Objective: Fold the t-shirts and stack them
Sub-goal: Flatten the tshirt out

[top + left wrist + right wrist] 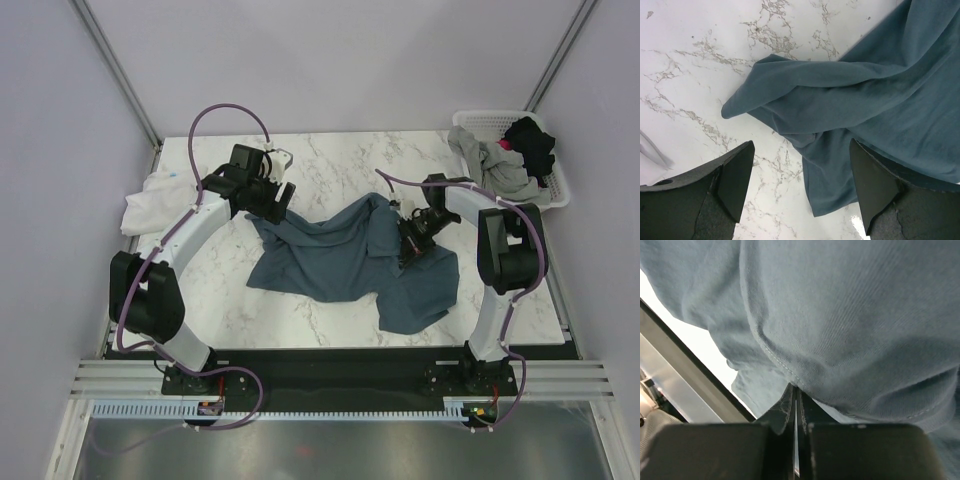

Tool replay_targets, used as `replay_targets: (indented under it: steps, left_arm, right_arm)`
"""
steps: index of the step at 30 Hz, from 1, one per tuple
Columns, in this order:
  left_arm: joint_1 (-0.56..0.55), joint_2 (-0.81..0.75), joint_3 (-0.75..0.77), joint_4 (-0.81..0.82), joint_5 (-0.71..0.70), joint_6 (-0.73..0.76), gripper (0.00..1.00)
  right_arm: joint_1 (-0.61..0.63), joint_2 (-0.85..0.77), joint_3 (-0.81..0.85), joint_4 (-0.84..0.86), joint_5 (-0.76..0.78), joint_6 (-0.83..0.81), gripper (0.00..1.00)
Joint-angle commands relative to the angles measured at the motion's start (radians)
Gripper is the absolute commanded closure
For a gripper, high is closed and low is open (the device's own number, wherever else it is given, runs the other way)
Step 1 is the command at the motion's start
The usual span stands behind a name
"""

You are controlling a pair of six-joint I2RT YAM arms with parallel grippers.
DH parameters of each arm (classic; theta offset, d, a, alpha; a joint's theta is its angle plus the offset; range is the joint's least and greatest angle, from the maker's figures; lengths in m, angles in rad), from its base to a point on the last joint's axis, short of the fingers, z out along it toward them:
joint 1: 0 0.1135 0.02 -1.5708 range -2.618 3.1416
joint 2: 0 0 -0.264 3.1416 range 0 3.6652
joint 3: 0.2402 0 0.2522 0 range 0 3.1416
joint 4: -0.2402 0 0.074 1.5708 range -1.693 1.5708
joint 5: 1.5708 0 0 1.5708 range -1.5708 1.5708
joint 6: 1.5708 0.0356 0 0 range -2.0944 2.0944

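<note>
The right tool point(795, 392) is pinched tight on a hemmed fold of the crumpled slate-blue cloth t-shirt point(340, 255), probably to lift and spread it flat on the white marble table point(330, 160). The left tool point(801, 150) hovers wide open over the shirt's other end, holding nothing.

A robotics lab test cell: plain pale wall panels point(330, 60) in aluminium framing point(115, 68) enclose a marble-patterned tabletop point(330, 165), and the cabled left arm point(190, 235) and right arm point(505, 250) are bolted to a metal rail point(560, 378) at its near edge.
</note>
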Motion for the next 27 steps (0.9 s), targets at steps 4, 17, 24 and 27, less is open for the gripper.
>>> replay_targets:
  steps: [4, 17, 24, 27]
  left_arm:
    - [0.000, 0.009, 0.036, 0.005, 0.008, -0.030, 0.16]
    - [0.000, 0.015, 0.041, 0.017, 0.001, -0.033, 0.16]
    - [0.000, 0.024, 0.015, 0.020, -0.013, -0.027, 0.15]
    - [0.001, 0.038, 0.019, 0.020, -0.013, -0.027, 0.15]
  right_arm:
    - [0.007, -0.074, 0.151, 0.013, 0.014, 0.008, 1.00]
    - [-0.009, 0.004, 0.650, -0.017, 0.104, 0.048, 1.00]
    - [-0.052, 0.045, 0.646, 0.067, 0.241, 0.123, 1.00]
    - [-0.098, 0.100, 0.711, 0.073, 0.206, 0.139, 1.00]
